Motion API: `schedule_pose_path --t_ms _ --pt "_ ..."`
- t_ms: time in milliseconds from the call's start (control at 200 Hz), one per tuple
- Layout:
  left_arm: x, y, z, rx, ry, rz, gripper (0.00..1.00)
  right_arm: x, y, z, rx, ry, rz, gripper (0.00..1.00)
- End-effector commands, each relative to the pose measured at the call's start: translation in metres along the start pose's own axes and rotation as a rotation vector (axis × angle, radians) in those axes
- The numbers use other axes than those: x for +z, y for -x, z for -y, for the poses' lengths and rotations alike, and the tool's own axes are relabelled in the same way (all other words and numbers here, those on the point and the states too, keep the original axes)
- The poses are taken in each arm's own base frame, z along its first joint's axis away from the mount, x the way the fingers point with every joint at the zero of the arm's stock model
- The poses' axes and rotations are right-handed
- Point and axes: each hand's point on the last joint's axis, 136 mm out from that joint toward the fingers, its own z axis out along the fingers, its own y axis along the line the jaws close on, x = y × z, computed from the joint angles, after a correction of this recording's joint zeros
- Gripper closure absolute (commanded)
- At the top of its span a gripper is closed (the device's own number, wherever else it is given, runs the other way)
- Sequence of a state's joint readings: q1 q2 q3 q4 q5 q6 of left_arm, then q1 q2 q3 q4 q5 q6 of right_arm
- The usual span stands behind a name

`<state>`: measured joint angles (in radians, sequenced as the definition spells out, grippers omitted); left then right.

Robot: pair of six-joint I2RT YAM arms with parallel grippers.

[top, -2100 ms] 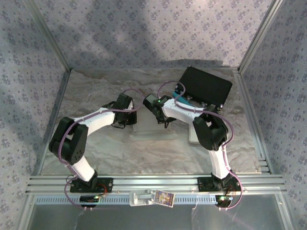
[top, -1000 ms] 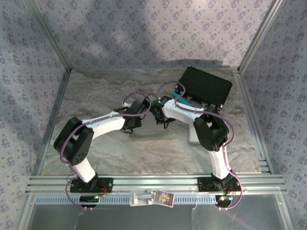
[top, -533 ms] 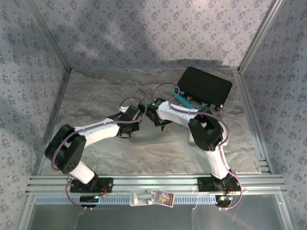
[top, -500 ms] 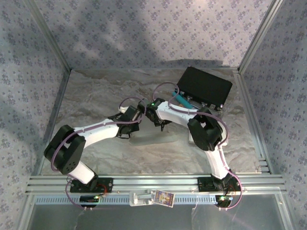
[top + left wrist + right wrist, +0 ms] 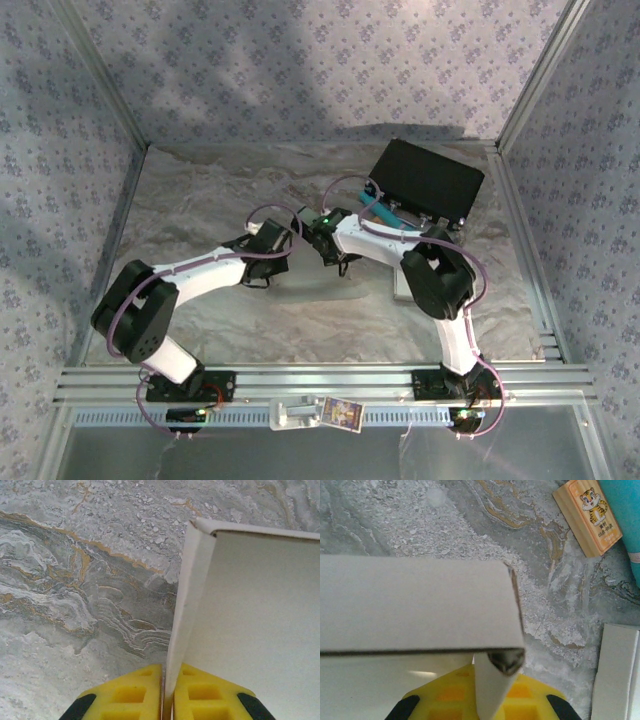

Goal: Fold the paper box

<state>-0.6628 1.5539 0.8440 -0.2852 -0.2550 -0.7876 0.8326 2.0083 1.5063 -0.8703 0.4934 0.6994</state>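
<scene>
In the middle of the worktop (image 5: 190, 200), where my two arms meet, I hold the paper box (image 5: 250, 610) from both sides. The left pincer (image 5: 164, 692) is clamped on the thin edge of one upright wall: the card passes straight between the yellow pads (image 5: 132, 696), and I see no gap there. In the left wrist camera this wall turns at a sharp corner at the top into a second panel.

The right pincer (image 5: 487, 697) is closed on a narrow flap that comes down from the corner of a folded panel. This panel lies across the right wrist camera like a lid, with its brown cut edge showing.

Beyond the box there is a small wooden block with a tiger picture (image 5: 586, 516). A teal object (image 5: 625, 515) lies just beside the block, and a white box (image 5: 617, 675) lies at the right.

I judge that the box is partly formed and that the step in hand is to shape one corner, with wall and flap brought together. The next move, I think, calls for both arms to travel together, slowly, so the creases bend on their lines. If one pincer pulls alone, the thin card may buckle or slip out.
</scene>
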Motion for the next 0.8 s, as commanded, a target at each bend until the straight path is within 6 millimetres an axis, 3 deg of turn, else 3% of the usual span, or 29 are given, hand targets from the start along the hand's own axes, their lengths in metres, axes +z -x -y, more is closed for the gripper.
schedule_pose_path --t_ms 0,290,555,690,795 --pt "0.006 -0.01 -0.034 0.03 0.169 -0.039 0.96 0.004 -0.013 0.013 -0.024 -0.034 -0.041 1.0" --pt "-0.006 -0.008 -0.052 0.084 0.366 0.005 1.0 0.007 -0.015 0.004 -0.014 0.031 -0.063 1.0" --pt "-0.005 -0.002 -0.031 0.1 0.401 0.059 1.0 0.01 -0.02 -0.012 -0.024 0.135 -0.086 1.0" --pt "0.001 -0.004 -0.019 0.102 0.312 0.074 1.0 0.009 -0.019 -0.015 -0.021 0.155 -0.084 1.0" --pt "-0.004 0.0 -0.013 0.115 0.243 0.086 1.0 0.01 -0.019 -0.015 -0.017 0.159 -0.087 1.0"
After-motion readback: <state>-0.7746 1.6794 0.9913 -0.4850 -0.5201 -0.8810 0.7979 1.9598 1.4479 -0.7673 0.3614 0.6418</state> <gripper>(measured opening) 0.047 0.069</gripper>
